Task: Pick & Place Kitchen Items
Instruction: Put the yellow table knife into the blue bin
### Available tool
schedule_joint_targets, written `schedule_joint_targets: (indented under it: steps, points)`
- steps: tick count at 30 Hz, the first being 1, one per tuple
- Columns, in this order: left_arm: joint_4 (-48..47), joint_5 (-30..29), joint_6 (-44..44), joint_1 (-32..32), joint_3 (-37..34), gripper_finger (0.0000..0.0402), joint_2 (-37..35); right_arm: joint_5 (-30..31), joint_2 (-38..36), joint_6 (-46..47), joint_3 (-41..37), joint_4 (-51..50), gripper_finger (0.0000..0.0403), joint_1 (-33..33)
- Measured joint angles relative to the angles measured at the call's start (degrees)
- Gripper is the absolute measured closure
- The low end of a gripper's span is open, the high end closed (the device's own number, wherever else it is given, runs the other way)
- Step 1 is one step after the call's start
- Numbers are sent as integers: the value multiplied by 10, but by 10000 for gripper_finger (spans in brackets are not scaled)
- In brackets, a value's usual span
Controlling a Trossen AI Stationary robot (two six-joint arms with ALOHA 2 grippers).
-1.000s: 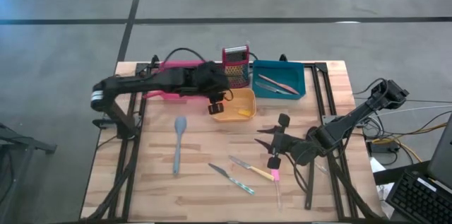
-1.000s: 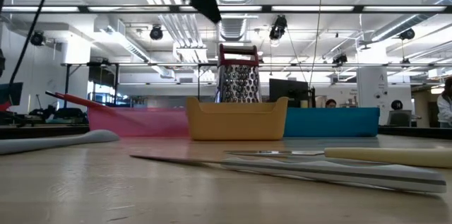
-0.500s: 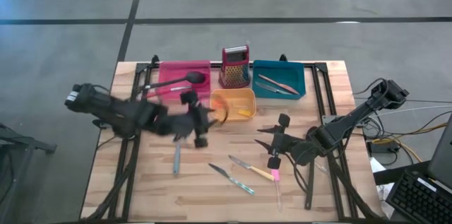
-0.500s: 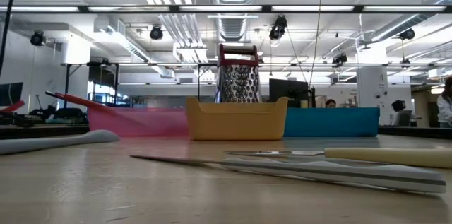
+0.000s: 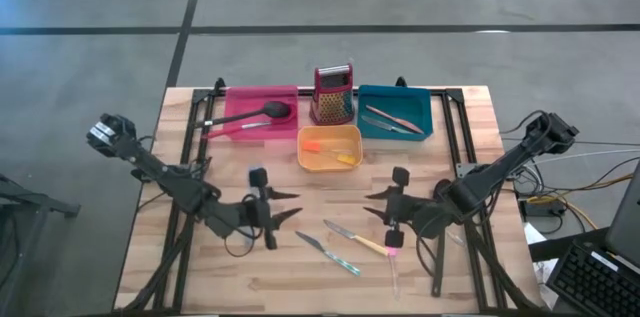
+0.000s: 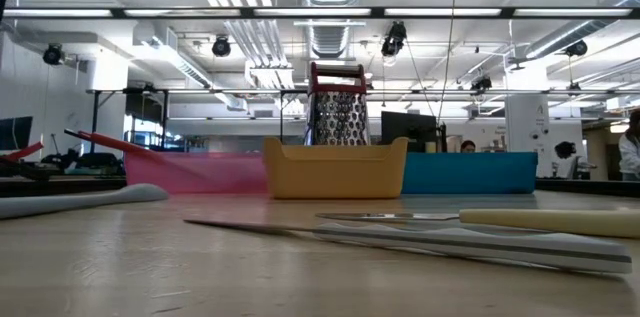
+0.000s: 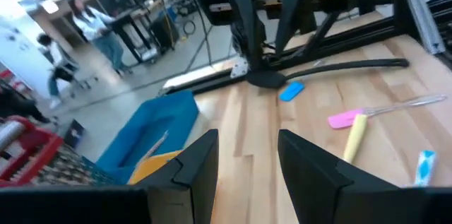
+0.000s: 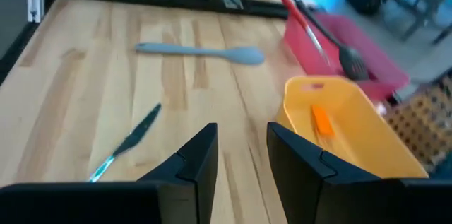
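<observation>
The table [image 5: 230,267] is seen from above with both arms held over its near half, their fingers pointed toward each other. At its far edge a pink tray [image 5: 240,107], a red grater [image 5: 334,94] and a teal tray [image 5: 395,112] are lined up, with a yellow tray [image 5: 328,147] just in front of the grater.

The left gripper [image 5: 283,206] is held well above bare wood left of centre, its arm stretched in from the left edge; its fingers are parted with nothing between them. The grey spatula [image 8: 201,52] is mostly hidden beneath it from above but shows in the low view and the right wrist view. A blue-handled knife [image 5: 328,253] lies near it, toward the front.

The right gripper [image 5: 376,205] is held right of centre, its arm bent in from the right edge; its fingers are parted and empty too. A yellow-handled knife [image 5: 356,239] lies just in front of it, and a pink-handled tool [image 5: 391,257] sits below the wrist.

A black spoon [image 5: 268,112] rests in the pink tray, slim pieces [image 5: 388,119] in the teal one, and an orange piece [image 5: 314,144] in the yellow one.
</observation>
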Motion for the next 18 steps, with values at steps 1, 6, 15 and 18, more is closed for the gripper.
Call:
schedule_joint_targets:
  steps: [1, 6, 15, 18]
  points:
    - [3, -4, 6, 0, -2, 250, -5, -1, 0, 16, 6, -21, 292, 0]
    - [-10, -7, -2, -3, -5, 250, -30, -6, 0, 76, 28, -98, 305, 0]
    - [-108, -5, -97, -6, -5, 250, -67, -61, 10, 148, 29, -133, 325, 0]
    - [-111, -5, -102, -6, -5, 250, -71, -93, 30, 161, 28, -139, 329, -1]
